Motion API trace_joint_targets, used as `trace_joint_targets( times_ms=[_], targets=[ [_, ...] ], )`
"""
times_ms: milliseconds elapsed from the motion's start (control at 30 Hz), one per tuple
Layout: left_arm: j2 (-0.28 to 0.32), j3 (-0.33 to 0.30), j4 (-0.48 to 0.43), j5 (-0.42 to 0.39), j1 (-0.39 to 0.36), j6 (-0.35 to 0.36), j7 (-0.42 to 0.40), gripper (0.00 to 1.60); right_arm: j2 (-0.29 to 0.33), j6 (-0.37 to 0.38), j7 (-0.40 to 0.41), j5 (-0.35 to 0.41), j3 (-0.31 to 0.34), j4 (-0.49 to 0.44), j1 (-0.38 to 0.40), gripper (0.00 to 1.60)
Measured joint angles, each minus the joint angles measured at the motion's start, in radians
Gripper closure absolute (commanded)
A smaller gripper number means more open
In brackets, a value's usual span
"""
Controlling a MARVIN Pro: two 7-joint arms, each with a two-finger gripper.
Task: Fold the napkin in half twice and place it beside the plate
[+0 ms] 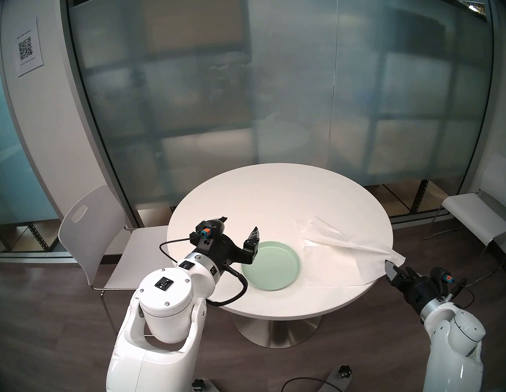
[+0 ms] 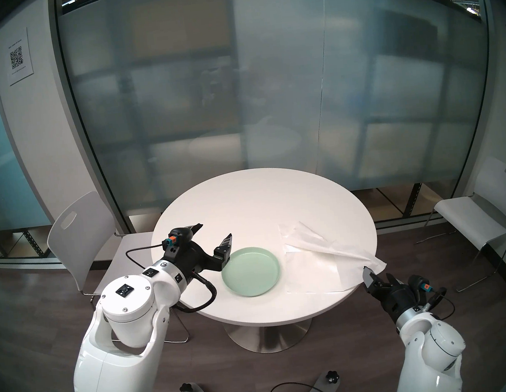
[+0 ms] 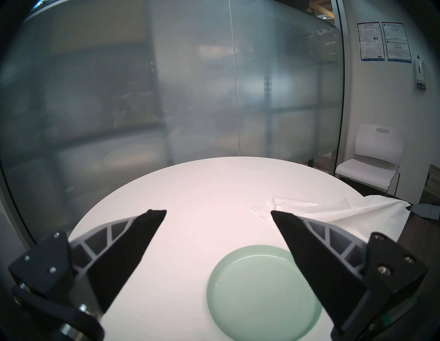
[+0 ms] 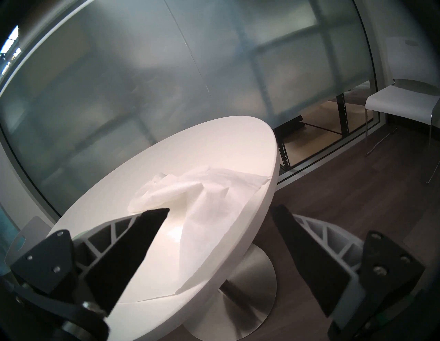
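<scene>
The rumpled napkin (image 1: 339, 256) lies beside the plate (image 1: 271, 266) on the tabletop (image 1: 264, 196), while the left gripper (image 1: 240, 232) and right gripper (image 1: 401, 268) both gape empty.

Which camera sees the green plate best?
The head stereo left view: the whole plate shows, round and empty, with only the left gripper at its edge. Head stereo right shows nearly the same. The left wrist view has a finger covering part. The right wrist view shows no plate.
</scene>
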Motion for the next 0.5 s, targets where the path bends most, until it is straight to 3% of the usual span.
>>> trace_joint_targets(
  times_ms=[300, 367, 400, 500],
  targets=[
    [0.001, 0.0, 0.0, -0.001, 0.0, 0.0, 0.001, 0.0, 0.028, -0.011, 0.002, -0.005, -0.014, 0.057, 0.044, 0.03],
    [0.001, 0.0, 0.0, -0.001, 0.0, 0.0, 0.001, 0.0, 0.033, -0.012, 0.002, -0.006, -0.016, 0.071, 0.052, 0.19],
    [0.001, 0.001, 0.0, -0.001, 0.0, 0.0, 0.001, 0.0, 0.037, -0.014, 0.001, -0.008, -0.017, 0.081, 0.058, 0.44],
    [0.001, 0.001, 0.0, -0.001, 0.0, 0.0, 0.001, 0.0, 0.044, -0.016, 0.001, -0.012, -0.021, 0.1, 0.07, 0.53]
  ],
)
